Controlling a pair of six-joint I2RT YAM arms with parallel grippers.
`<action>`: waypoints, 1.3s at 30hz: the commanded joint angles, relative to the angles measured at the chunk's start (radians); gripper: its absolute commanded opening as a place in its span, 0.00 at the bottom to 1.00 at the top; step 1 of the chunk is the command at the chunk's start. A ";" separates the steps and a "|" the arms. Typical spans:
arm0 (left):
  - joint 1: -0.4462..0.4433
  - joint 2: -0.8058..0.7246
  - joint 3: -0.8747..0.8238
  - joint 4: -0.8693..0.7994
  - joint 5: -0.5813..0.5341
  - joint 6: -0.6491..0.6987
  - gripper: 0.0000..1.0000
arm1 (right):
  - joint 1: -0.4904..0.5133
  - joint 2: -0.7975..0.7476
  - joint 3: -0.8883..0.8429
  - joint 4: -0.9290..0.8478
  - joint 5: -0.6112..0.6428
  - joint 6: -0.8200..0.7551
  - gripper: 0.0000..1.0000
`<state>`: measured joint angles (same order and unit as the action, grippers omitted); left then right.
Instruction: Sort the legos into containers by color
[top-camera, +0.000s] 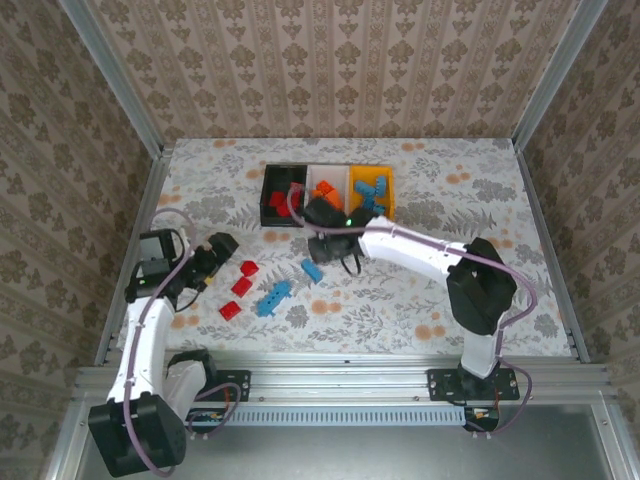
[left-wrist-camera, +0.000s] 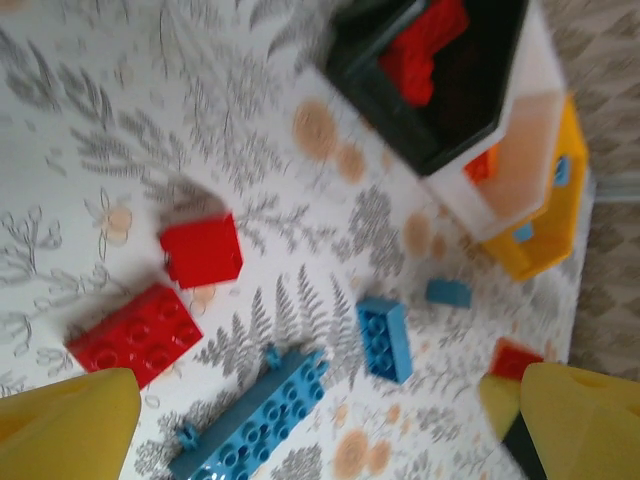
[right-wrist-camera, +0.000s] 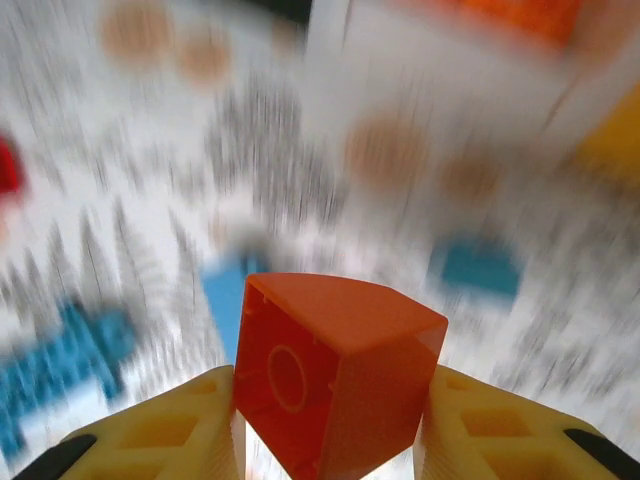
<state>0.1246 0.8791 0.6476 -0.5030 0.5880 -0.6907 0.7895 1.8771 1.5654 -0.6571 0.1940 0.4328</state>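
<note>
The right claw (right-wrist-camera: 332, 400) is clamped on an orange-red brick (right-wrist-camera: 340, 360). Its yellow fingers (right-wrist-camera: 180, 435) press against two opposite sides, and the brick's hollow underside faces the camera. The brick hangs clear above the desk (right-wrist-camera: 250, 150), though this view is badly blurred. Ahead of the claw stands the white bin (right-wrist-camera: 400, 70), with orange pieces showing at its top. Below the claw and off to its right, a small blue brick (right-wrist-camera: 480, 268) lies on the desk.

The left claw (left-wrist-camera: 310, 410) stands wide apart and holds nothing. A long blue brick (left-wrist-camera: 250, 420) lies on the desk just ahead of it, between the fingers, with a shorter blue brick (left-wrist-camera: 385, 338) a little further on. Towards its left finger lie a large red brick (left-wrist-camera: 135, 335) and, beyond that, a square red brick (left-wrist-camera: 200, 250). Far ahead and to the right sits the black bin (left-wrist-camera: 460, 120), holding red bricks (left-wrist-camera: 425, 45). The orange-yellow bin (left-wrist-camera: 555, 225) is at the far end of the row.
</note>
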 joint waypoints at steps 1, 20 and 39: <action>0.012 0.015 0.000 -0.004 0.047 -0.033 1.00 | -0.064 0.109 0.154 -0.018 0.109 -0.145 0.41; -0.029 0.108 0.032 -0.086 0.004 0.035 1.00 | -0.177 0.424 0.547 -0.026 0.072 -0.184 0.67; -0.377 0.287 0.089 -0.004 -0.148 -0.019 0.98 | -0.062 0.024 -0.300 0.303 0.084 0.123 0.85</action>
<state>-0.2195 1.1637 0.6781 -0.5106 0.4870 -0.7067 0.7330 1.8969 1.2938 -0.4168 0.3141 0.4957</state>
